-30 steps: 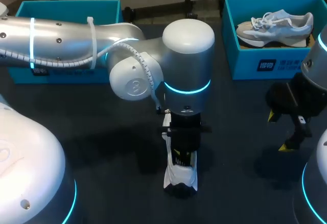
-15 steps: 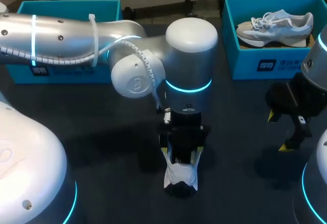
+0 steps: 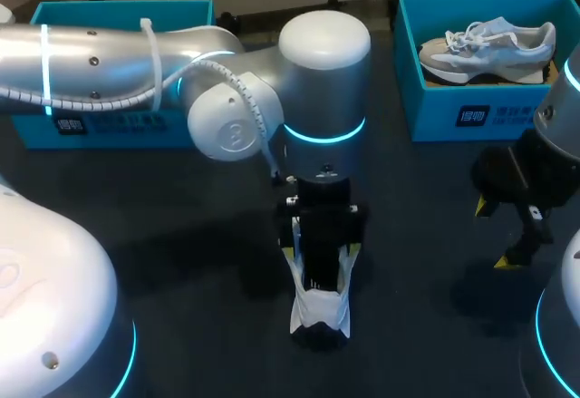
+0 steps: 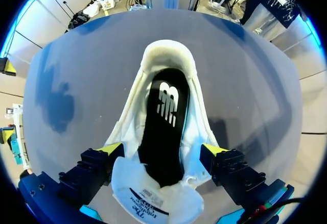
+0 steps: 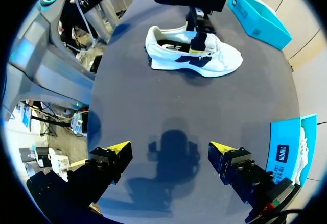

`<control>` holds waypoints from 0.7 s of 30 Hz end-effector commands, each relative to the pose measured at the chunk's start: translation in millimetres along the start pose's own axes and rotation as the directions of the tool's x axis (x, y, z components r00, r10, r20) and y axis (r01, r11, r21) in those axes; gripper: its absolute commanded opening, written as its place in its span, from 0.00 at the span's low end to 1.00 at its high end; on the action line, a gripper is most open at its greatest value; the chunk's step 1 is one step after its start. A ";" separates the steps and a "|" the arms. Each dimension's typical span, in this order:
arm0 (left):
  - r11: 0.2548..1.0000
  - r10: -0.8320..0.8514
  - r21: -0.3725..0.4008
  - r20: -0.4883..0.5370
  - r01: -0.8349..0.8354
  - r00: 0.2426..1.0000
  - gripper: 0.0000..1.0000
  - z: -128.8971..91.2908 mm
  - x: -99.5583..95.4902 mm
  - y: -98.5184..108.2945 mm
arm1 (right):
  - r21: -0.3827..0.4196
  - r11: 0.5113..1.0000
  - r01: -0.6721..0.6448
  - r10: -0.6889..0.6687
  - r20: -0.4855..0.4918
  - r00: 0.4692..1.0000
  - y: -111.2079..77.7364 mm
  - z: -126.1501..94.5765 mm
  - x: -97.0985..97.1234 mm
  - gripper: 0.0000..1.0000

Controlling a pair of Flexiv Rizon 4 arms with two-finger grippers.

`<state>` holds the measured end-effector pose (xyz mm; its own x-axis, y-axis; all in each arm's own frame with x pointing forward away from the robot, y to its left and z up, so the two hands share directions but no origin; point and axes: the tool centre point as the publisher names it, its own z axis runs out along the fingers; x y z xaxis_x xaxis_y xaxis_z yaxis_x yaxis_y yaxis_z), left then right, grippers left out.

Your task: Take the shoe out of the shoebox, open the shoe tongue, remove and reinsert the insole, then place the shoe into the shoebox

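The shoe (image 4: 134,101) is out of its box and sits upright on its sole in the middle of the worktop (image 3: 181,262). Its tongue (image 4: 153,198) is flopped forward under the left hand (image 4: 162,150), so the black insole (image 4: 163,127) is in plain sight all the way to the heel.

The left hand is spread wide, one yellow tip just beside the upper on each side of the shoe's mouth. As far as I can see it's got hold of nothing.

I'd say the tongue part is done and the insole pull is next. What I'd do:
- Bring the fingers much closer together, because this wide they'll only straddle the shoe.
- Go in at the heel end, where the insole edge has room around it.
- Pinch the edge and peel up slowly, so the light shoe doesn't lift too.

The right hand (image 5: 167,147) is wide open and empty too, hanging over bare worktop well apart from the shoe. It could pin the toe down.

The empty-looking left shoebox (image 3: 118,4) is at the back. The right shoebox (image 3: 435,108) has a second shoe (image 3: 489,44) in it.
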<state>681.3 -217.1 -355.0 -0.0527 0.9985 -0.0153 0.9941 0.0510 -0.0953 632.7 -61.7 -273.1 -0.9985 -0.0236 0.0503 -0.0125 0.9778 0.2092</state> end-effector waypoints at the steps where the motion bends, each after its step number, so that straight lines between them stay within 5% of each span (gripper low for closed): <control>1: 1.000 0.002 -0.002 0.002 -0.002 1.000 1.00 -5.1 1.5 8.9 | 0.002 1.000 0.000 0.000 0.002 1.000 -0.1 0.7 0.8 1.00; 21: 0.999 0.010 -0.050 0.038 -0.008 0.999 1.00 -61.0 12.9 57.3 | 0.002 1.000 0.000 0.000 0.002 1.000 -0.1 0.7 0.8 1.00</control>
<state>742.2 -212.4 -314.4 -0.0463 0.9981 -0.0414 0.9975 0.0440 -0.0554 632.7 -61.7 -273.1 -0.9985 -0.0236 0.0503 -0.0126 0.9778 0.2092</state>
